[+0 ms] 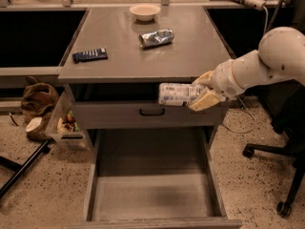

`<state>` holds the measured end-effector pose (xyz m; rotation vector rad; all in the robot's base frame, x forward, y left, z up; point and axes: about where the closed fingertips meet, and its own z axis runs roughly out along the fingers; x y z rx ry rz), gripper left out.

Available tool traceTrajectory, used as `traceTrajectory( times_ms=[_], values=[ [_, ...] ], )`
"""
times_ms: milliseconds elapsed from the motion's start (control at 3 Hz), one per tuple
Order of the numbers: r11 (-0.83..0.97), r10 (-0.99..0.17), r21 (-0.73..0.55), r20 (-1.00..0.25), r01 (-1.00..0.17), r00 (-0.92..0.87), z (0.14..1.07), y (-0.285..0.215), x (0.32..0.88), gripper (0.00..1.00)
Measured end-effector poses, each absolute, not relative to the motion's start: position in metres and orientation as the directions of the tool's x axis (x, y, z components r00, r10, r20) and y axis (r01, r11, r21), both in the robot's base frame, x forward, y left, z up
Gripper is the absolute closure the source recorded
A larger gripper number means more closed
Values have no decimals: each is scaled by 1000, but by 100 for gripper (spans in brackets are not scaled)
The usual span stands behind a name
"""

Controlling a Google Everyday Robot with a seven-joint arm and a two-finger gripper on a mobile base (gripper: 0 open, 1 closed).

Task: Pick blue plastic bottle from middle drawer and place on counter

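Observation:
The blue plastic bottle (177, 94) lies on its side in my gripper (202, 90), held in the air in front of the cabinet, just below the front edge of the counter (143, 56). The gripper's cream fingers (205, 100) are shut on the bottle's right end. My white arm (267, 56) reaches in from the right. The middle drawer (152, 194) stands pulled out below, its grey floor bare.
On the counter are a crumpled foil packet (156, 37), a dark blue snack bar and a white bowl (145, 11). A closed drawer front with a black handle (151, 112) sits behind the bottle. Bags (38, 104) lie on the floor left; an office chair base (281, 175) stands right.

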<state>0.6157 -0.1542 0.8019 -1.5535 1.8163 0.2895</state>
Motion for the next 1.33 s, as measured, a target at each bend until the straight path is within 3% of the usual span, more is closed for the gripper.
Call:
traceTrajectory(
  times_ms=[667,1333],
  values=[
    [247,-775,-346,-631,-905,30,825,-156,638,100],
    [244,-797,-480,-594,-843,108,877,-156,727,100]
  ],
)
